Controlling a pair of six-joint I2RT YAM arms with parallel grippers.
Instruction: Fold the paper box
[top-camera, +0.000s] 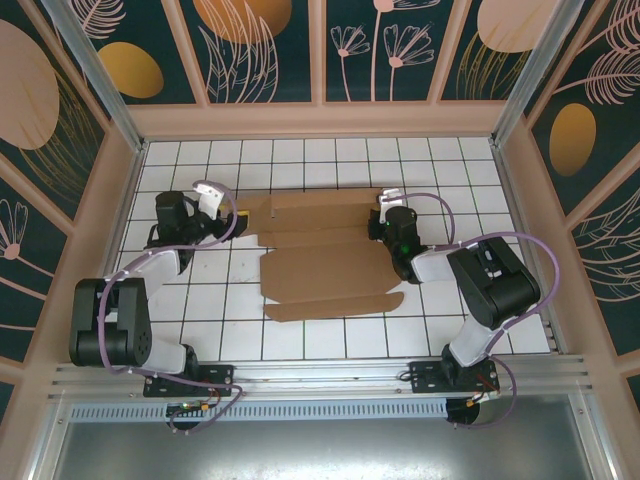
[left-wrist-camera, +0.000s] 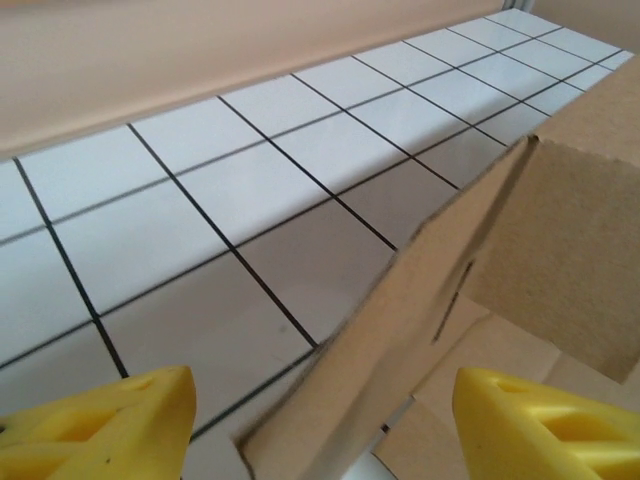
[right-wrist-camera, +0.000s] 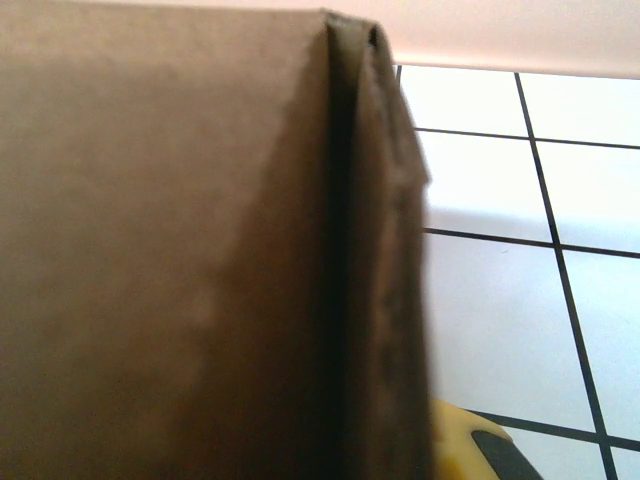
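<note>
Although two end flaps are lifted, the paper box is at an early stage of folding. Most of the brown sheet lies flat on the white tiled tabletop, about midway between its left and right edges and between its far and near edges.

To someone standing in the room, the broad middle panel and the long strip flap toward the near edge rest flat. The far panels show creases, yet no wall is closed and no tab is tucked.

At the sheet's far-left end is the left gripper. Its jaws are spread, with the yellow fingertips on either side of a raised slotted flap. A gap shows on each side, so nothing is pinched.

At the far-right end is the right gripper. Its jaws are pressed together, apparently on a doubled-over edge of the cardboard. That edge stands upright directly beside the one yellow finger visible in the wrist view.

Judged remaining:
- raising the long sides
- folding in the ends
- locking the tabs
- closing the lid

Count:
- one paper box, a single die-cut sheet
- two grippers, one at each end of it
</note>
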